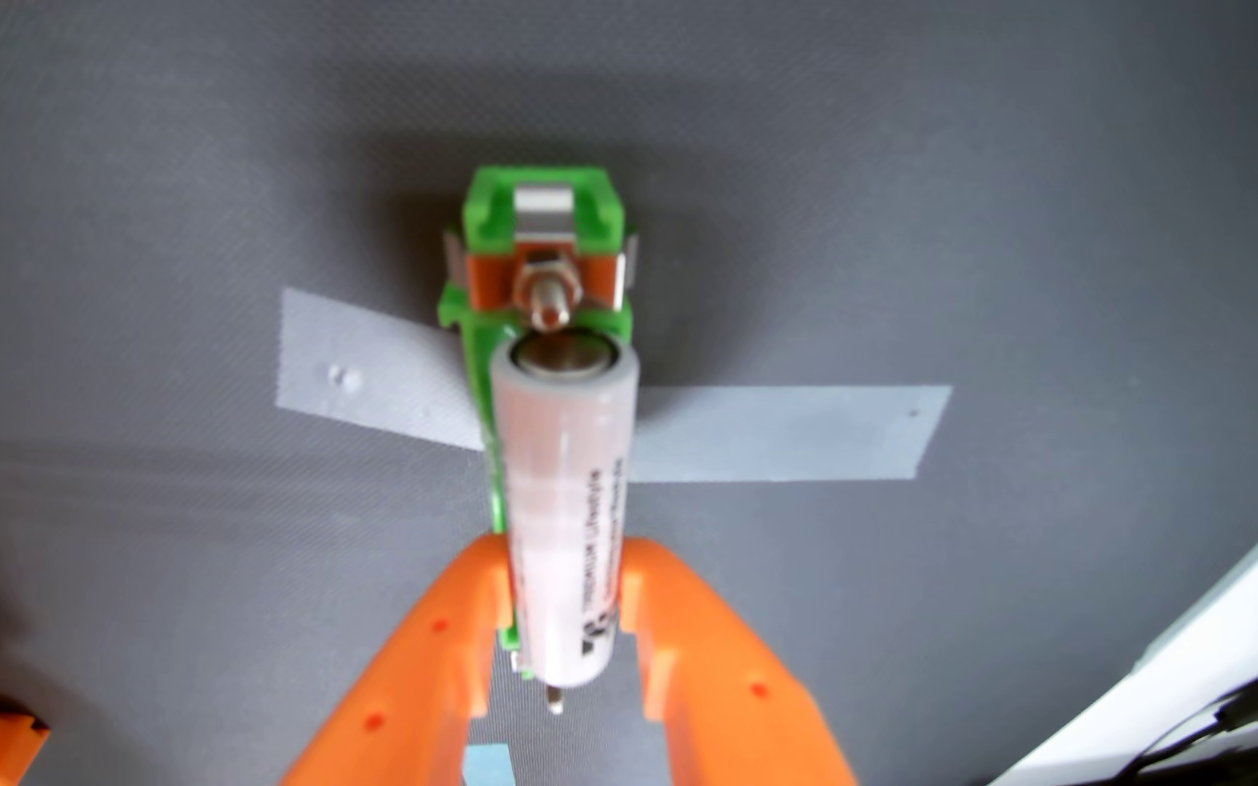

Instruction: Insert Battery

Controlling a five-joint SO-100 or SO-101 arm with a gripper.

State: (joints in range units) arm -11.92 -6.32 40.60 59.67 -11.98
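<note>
Pinching the battery [564,521] near its lower end, orange pincer [565,582] pressed against both sides. Lying along the green holder [543,219] taped to the grey worktop [157,189], far end just short of the bolt contact [544,291]. Best pressed straight down, kept parallel to the cradle, released only once seated.

Glossy battery [565,514], green plastic holder [543,204], matt mat [157,189].

White battery [564,521], green holder [543,204], orange hand [564,582], grey mat [157,151].
</note>
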